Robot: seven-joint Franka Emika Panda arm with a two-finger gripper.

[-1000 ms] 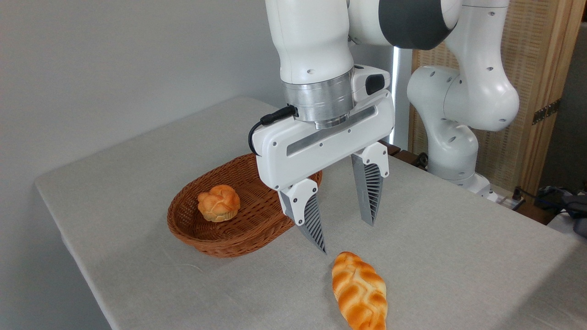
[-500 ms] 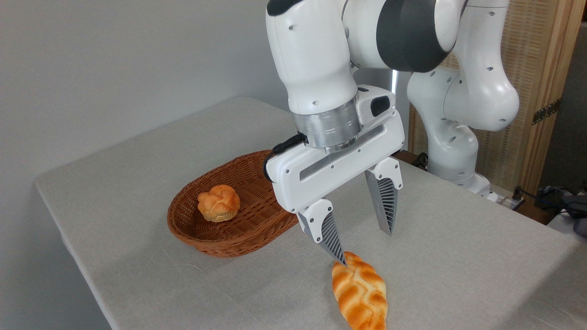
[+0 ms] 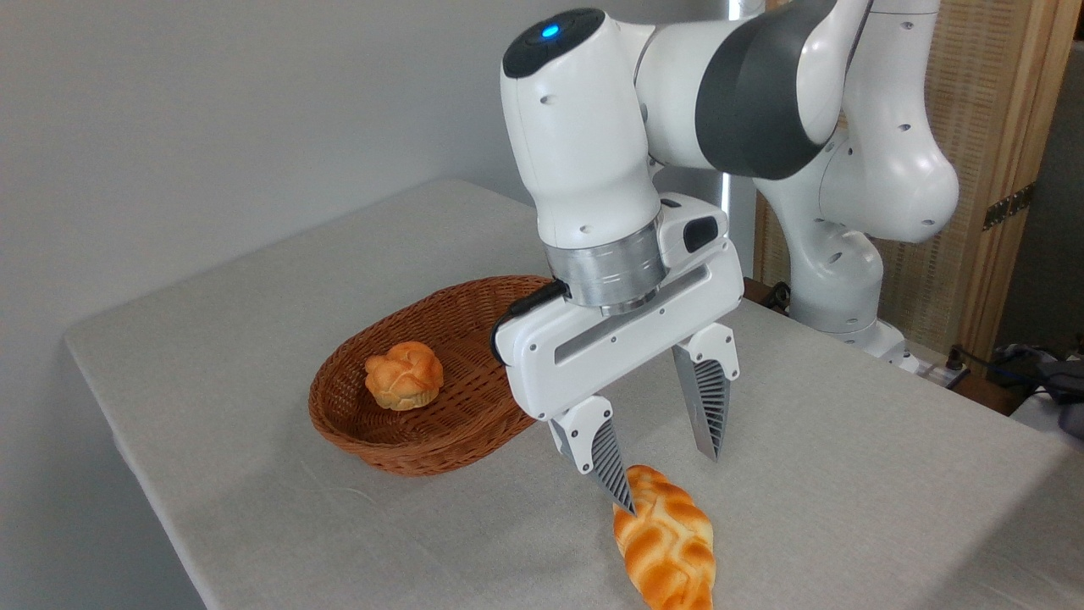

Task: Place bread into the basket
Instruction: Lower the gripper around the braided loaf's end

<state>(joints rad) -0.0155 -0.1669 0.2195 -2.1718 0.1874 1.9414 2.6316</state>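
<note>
The long braided loaf of bread [image 3: 665, 537], glossy golden-orange with paler creases and tapered ends, lies flat on the pale grey cloth-covered table [image 3: 847, 474] near its front edge, its lower tip cut off by the bottom of the frame. It is outside the basket and nothing grips it. Its long axis runs from about 11 o'clock to 5 o'clock.

Over the loaf's upper end hangs the white two-finger gripper [image 3: 673, 483] of the white and grey robot arm [image 3: 593, 161]. Its grey ribbed fingers [image 3: 710, 398] point down and stand wide apart, empty. The nearer finger's tip overlaps the loaf's upper left edge in the picture; whether it touches the crust cannot be told. The farther finger ends above the cloth at about 3 o'clock from the loaf's top end, clear of the loaf.

At about 10 o'clock from the loaf, apart from it, sits the oval reddish-brown woven wicker basket [image 3: 406, 449] with low sides; the gripper's body hides part of its right rim. Inside, toward the basket's left, rests a small round knotted bun [image 3: 404, 375] of the same golden-orange.

At 1 o'clock, behind the table, stands a light wooden panel [image 3: 999, 127].
</note>
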